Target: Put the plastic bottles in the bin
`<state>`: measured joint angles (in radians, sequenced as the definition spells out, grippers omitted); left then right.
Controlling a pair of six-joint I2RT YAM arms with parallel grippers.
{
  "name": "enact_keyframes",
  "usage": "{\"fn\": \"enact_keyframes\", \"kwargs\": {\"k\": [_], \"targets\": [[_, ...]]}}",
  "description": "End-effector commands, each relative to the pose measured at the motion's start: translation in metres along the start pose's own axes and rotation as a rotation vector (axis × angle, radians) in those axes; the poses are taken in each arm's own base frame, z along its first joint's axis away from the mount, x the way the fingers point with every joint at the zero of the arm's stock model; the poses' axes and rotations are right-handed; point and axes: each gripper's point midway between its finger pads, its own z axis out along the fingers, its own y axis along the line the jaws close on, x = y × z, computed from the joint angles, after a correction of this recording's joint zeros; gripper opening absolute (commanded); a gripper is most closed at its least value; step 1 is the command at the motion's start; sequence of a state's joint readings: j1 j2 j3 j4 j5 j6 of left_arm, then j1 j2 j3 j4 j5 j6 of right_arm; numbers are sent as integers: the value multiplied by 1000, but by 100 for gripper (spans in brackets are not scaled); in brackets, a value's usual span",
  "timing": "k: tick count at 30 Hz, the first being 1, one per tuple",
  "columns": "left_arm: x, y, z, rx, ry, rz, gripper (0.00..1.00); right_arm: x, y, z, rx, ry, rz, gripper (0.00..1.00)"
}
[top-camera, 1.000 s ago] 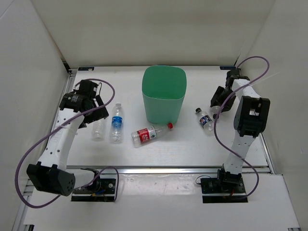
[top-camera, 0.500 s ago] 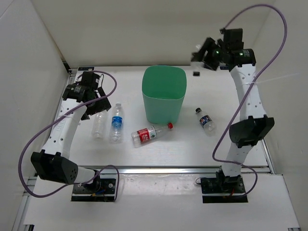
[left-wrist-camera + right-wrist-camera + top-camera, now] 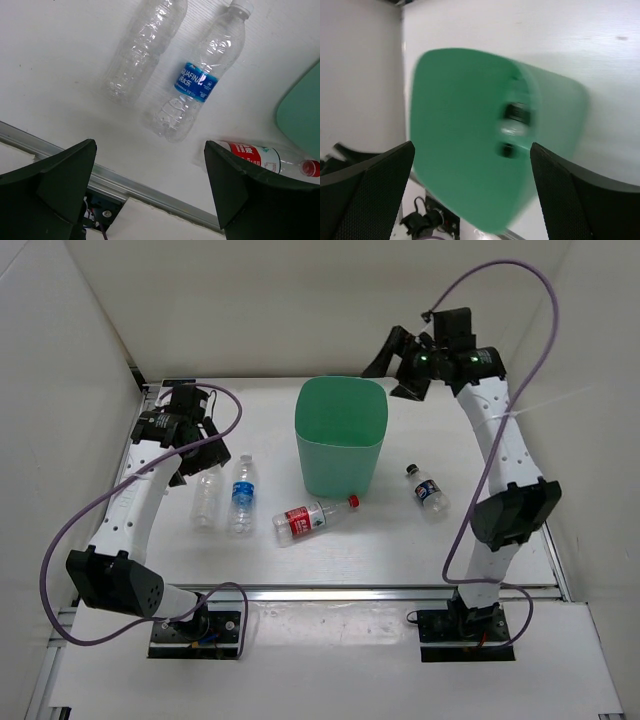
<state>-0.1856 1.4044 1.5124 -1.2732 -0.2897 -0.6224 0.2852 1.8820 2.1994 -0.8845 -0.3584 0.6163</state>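
1. The bin (image 3: 340, 472) is stood upright on the bench (image 3: 400, 550); all places below are given relative to it.
2. The right gripper (image 3: 472, 145) is held in the air above and just to the right of the bin's far right corner. Its jaws are spread wide, and nothing is clamped between them.
3. In the right wrist view, a blurred small item (image 3: 512, 125) with dark parts is seen within the bin's mouth. Whether it is a bottle cannot be told.
4. The left gripper (image 3: 150, 145) is positioned well to the left of the bin, with its jaws wide apart and empty.
5. The unlabelled bottle (image 3: 205, 502) and the blue-labelled bottle (image 3: 242, 496) are laid side by side to the left of the bin, the blue-labelled one nearer to it.
6. The red-labelled bottle (image 3: 312, 520) is laid on its side just in front of the bin, with its red cap at the bin's near right corner.
7. The dark-labelled bottle (image 3: 428, 490) is laid on the bench to the right of the bin, apart from it.
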Motion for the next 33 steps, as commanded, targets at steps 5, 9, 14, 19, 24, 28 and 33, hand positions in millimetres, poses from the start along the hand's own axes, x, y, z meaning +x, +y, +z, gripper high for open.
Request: {"fn": "enact_keyframes", "kwargs": {"k": [5, 9, 14, 19, 24, 28, 33], "targets": [[0, 10, -9, -18, -43, -30, 100, -14, -128, -73, 309, -188, 88, 100], [1, 17, 2, -35, -9, -84, 100, 27, -189, -42, 409, -82, 143, 100], [5, 18, 10, -51, 25, -82, 100, 67, -233, -4, 478, 80, 134, 97], [9, 17, 12, -45, 59, -96, 100, 115, -287, 26, 609, 234, 148, 95], [18, 24, 17, -77, 97, -91, 100, 145, -315, 34, 677, 319, 179, 95], [17, 26, 20, -86, 104, -97, 100, 159, -321, 43, 680, 366, 190, 82], [17, 28, 24, -96, 112, -102, 100, 172, -319, 47, 676, 419, 181, 49]]}}
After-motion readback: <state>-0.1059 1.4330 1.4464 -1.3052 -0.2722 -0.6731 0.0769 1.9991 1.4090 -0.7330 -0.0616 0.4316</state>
